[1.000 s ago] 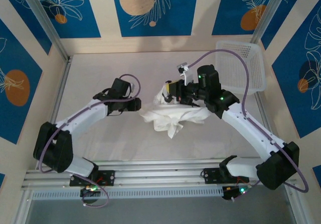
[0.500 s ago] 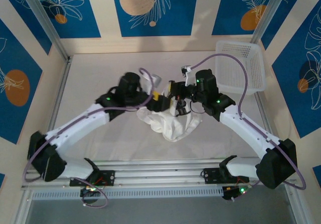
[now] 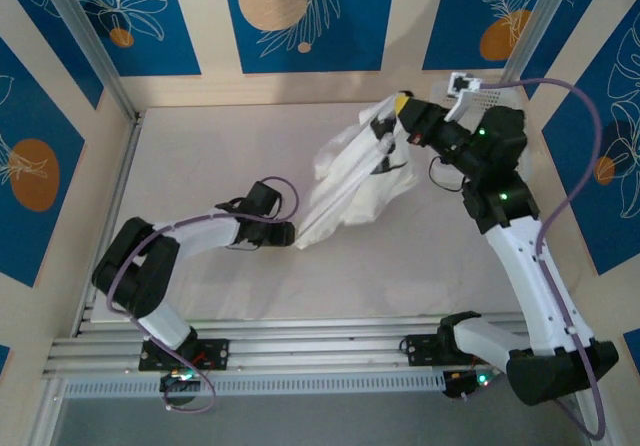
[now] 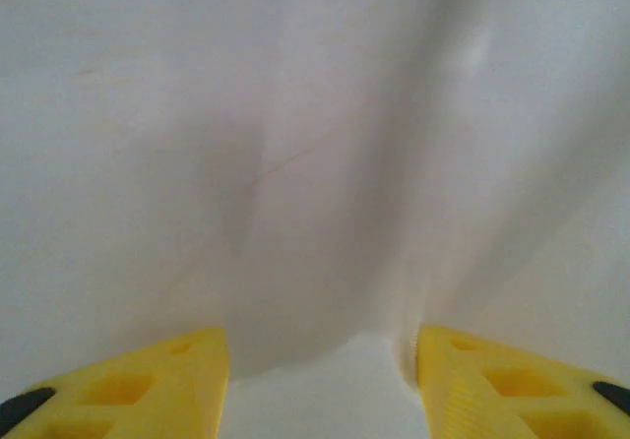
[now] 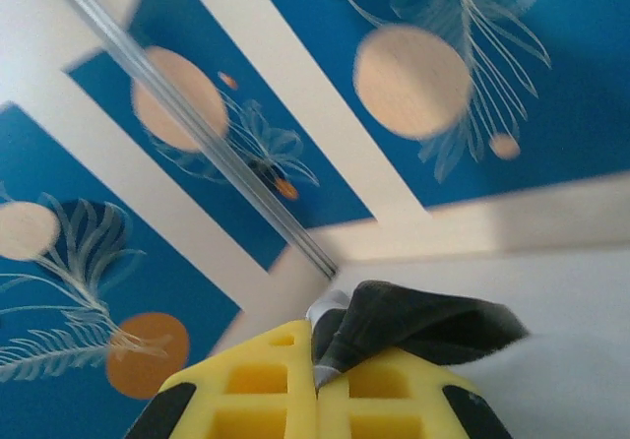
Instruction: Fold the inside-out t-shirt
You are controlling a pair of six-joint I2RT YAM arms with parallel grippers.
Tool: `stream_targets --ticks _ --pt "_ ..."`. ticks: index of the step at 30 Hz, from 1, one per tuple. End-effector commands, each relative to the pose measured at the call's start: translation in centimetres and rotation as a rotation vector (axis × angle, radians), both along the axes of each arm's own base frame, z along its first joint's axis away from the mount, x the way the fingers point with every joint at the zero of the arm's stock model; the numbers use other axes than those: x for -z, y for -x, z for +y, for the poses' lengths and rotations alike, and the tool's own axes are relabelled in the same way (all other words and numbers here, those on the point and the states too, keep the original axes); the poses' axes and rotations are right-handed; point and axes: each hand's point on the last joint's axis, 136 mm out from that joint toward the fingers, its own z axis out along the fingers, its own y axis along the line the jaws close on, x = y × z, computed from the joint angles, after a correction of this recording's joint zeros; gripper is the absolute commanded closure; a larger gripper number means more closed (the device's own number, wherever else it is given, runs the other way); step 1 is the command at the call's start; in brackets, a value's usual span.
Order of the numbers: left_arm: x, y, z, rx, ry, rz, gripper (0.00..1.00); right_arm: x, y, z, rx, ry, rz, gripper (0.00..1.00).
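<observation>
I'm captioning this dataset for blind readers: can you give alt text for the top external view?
The right gripper, shut on a white t-shirt, holds it up over the far right of the table. The cloth drapes down and left to the left gripper, low beside its bottom corner.

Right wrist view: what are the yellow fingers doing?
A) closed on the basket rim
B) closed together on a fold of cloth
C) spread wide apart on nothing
B: the right gripper has its jaws pressed together, with a fold of the t-shirt pinched between them.
</observation>
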Motion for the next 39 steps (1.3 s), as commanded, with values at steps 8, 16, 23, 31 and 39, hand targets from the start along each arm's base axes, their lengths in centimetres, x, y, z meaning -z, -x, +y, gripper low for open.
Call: stream_targets --ticks 8,16,23,31,39 --pt "-14.6 -2.5 2.6 -0.009 0.188 -0.337 0.28 17.3 1.8 1.8 -0.11 -0.077 0.413 1.0" --pt "-15.1 -2.5 -3.9 0.172 0.444 -0.274 0.22 30.4 10.4 -0.8 -0.011 -0.071 0.748 0.89" --pt "-13.9 -2.1 -13.3 0.369 0.387 -0.252 0.22 27.1 12.5 -3.8 0.077 0.139 0.469 0.45" --pt "-6.9 -8.1 -17.6 0.334 0.135 -0.19 0.24 30.7 7.4 -4.2 0.138 0.424 0.721 0.3" --pt "-1.5 -10.3 -20.2 0.313 0.122 -0.074 0.42 34.0 6.7 -0.2 0.0 0.354 0.799 0.26"
